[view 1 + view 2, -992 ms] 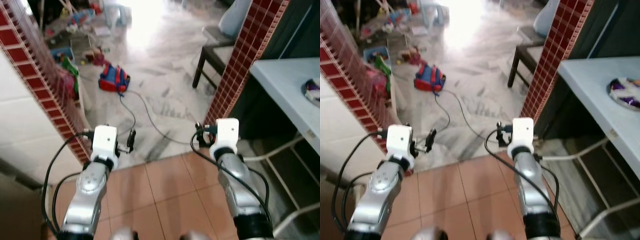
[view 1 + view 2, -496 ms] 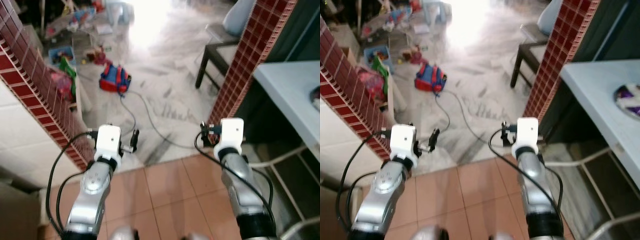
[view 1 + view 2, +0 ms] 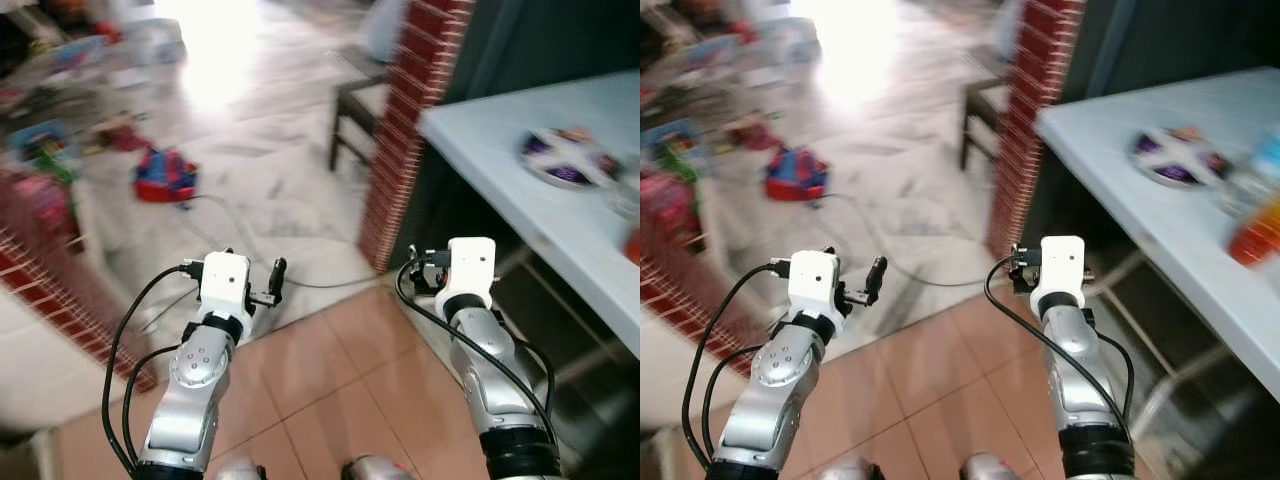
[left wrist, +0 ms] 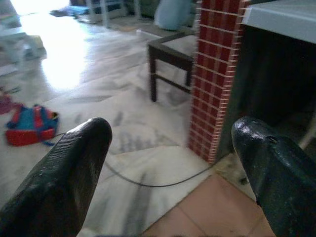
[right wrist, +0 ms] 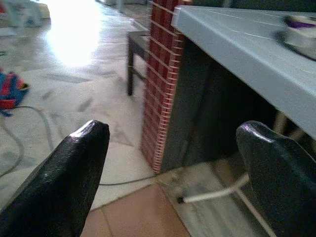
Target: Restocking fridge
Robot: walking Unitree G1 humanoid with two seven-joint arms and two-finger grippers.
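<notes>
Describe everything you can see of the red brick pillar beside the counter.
The brick pillar is a tall, narrow column faced with small dark-red tiles set in pale grout lines. It stands upright on the floor where the marbled grey floor meets the terracotta tiles. Its right side adjoins the dark space under the pale countertop. A dark wooden stool stands just behind it, and a thin cable runs across the floor to its foot.

open floor (image 3: 270,170) ahead; brick pillar (image 3: 405,110) and table (image 3: 500,170) block right.
</notes>
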